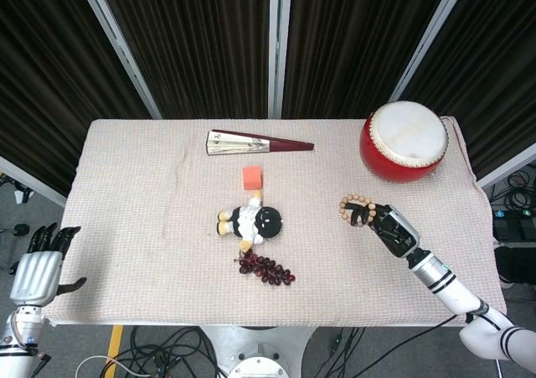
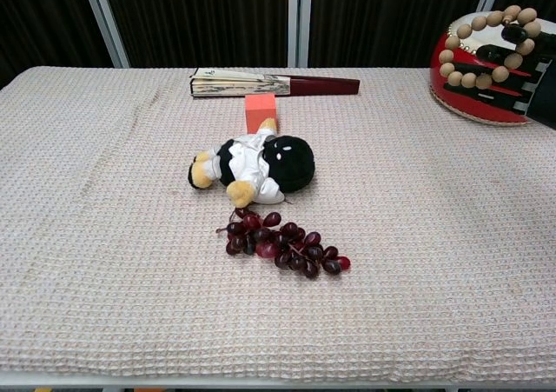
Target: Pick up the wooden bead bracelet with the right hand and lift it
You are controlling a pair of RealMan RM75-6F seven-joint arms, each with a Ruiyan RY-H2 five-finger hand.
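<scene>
The wooden bead bracelet (image 1: 355, 209) is a ring of tan beads held up above the cloth by my right hand (image 1: 392, 230), right of the table's middle. In the chest view the bracelet (image 2: 480, 48) hangs at the upper right in front of the red drum, with the dark fingers (image 2: 521, 37) of my right hand gripping its right side. My left hand (image 1: 40, 271) hangs off the table's near left corner, fingers spread and holding nothing; the chest view does not show it.
A red drum (image 1: 405, 141) stands at the far right. A folded fan (image 1: 258, 145) lies at the back centre, an orange block (image 1: 252, 177) in front of it, then a plush doll (image 1: 252, 221) and a bunch of dark grapes (image 1: 266, 268).
</scene>
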